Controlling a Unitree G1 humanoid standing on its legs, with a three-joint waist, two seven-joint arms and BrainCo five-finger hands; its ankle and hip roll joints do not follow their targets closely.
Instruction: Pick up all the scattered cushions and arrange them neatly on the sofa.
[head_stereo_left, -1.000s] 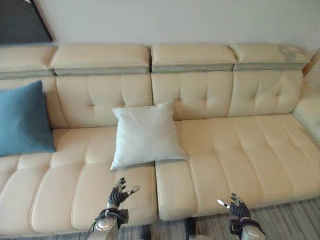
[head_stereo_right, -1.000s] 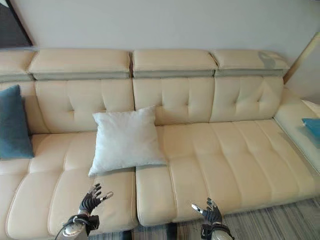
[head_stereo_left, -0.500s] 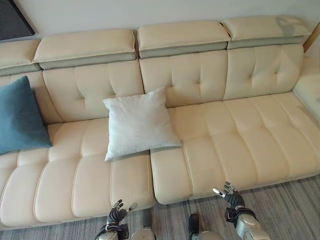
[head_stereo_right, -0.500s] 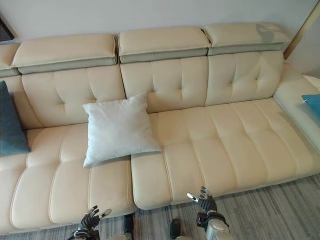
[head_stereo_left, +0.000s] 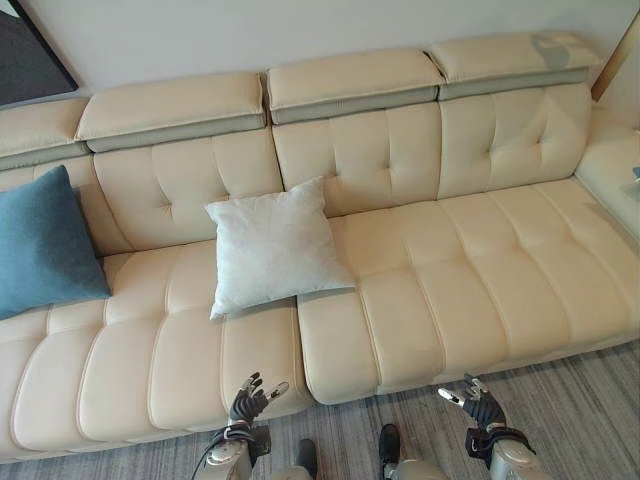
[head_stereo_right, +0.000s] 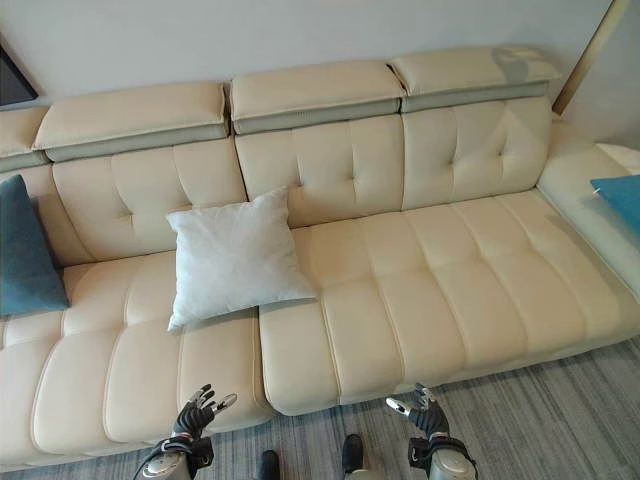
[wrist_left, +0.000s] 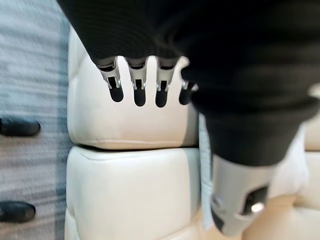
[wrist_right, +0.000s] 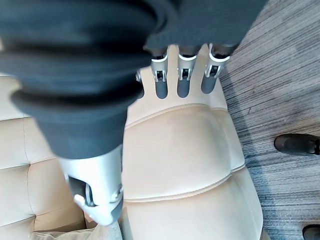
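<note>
Beside the white cushion (head_stereo_left: 273, 246), bare sofa (head_stereo_left: 480, 270) seats (rightward).

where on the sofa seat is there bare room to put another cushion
Widest free patch: the sofa seat from the white cushion rightward to the corner holding a blue cushion. A narrower bare strip lies between the white cushion and the other blue cushion.

Cream sofa (head_stereo_left: 450, 290) spans the wall, tufted back, seat split by a seam near the middle. White cushion (head_stereo_left: 272, 246) leans against the backrest, across the seam. Blue cushion (head_stereo_left: 42, 245) stands at the far left end. Another blue cushion (head_stereo_right: 622, 198) lies on the right corner section.
</note>
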